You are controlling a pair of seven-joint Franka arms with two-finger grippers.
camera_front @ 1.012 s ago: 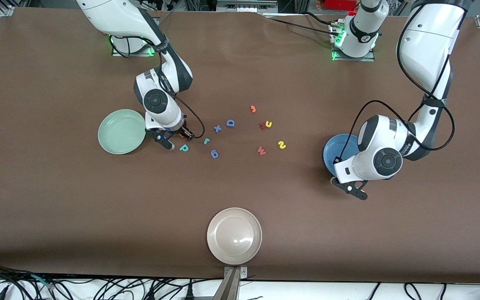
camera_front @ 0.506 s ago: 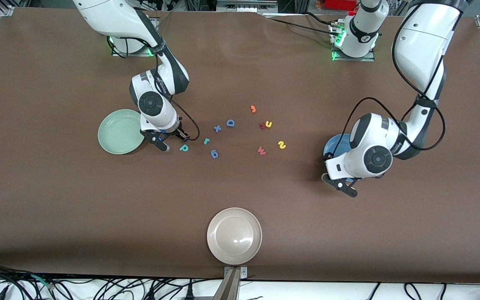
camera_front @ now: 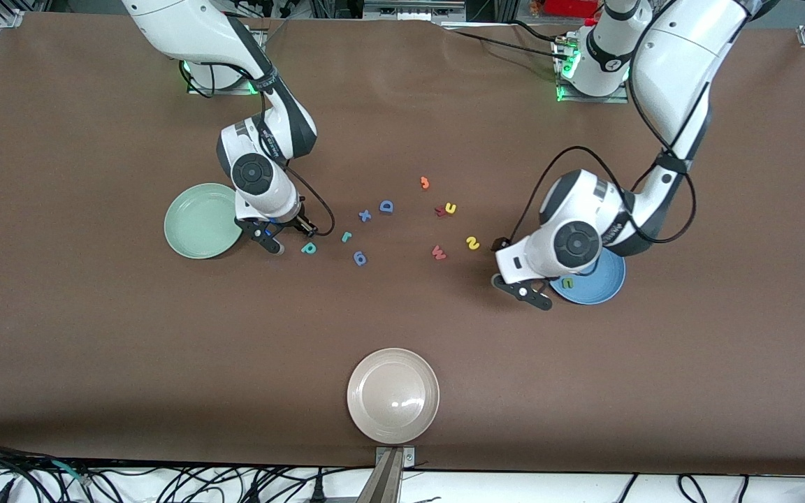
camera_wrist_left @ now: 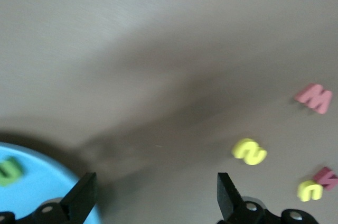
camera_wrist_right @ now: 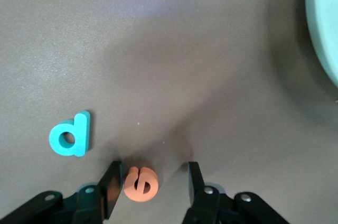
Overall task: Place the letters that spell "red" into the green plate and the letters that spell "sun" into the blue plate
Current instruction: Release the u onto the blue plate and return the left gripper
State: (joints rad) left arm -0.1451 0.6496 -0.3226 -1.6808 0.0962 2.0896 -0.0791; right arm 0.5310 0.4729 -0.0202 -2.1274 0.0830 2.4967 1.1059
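My right gripper (camera_wrist_right: pixel 152 187) is open low over the table beside the green plate (camera_front: pixel 200 220), its jaws standing on either side of the orange "e" (camera_wrist_right: pixel 140 184). The teal "d" (camera_wrist_right: pixel 70 135) lies just next to it, the teal "r" (camera_front: pixel 346 237) a little farther toward the table's middle. My left gripper (camera_wrist_left: pixel 153 197) is open and empty over bare table at the rim of the blue plate (camera_front: pixel 602 285). The green "n" (camera_front: pixel 567 283) lies in that plate. The yellow "s" (camera_front: pixel 472 243) and yellow "u" (camera_front: pixel 451 207) lie on the table.
A beige plate (camera_front: pixel 393 395) sits near the front edge. Among the letters lie a blue "D" (camera_front: pixel 386 206), a blue "x" (camera_front: pixel 365 215), a blue "g" (camera_front: pixel 360 258), a pinkish "w" (camera_front: pixel 438 252), a dark red letter (camera_front: pixel 441 211) and an orange one (camera_front: pixel 425 183).
My left gripper opened and swung off the blue plate toward the loose letters, and the green "n" now shows in the plate. My right gripper shifted slightly toward the green plate.
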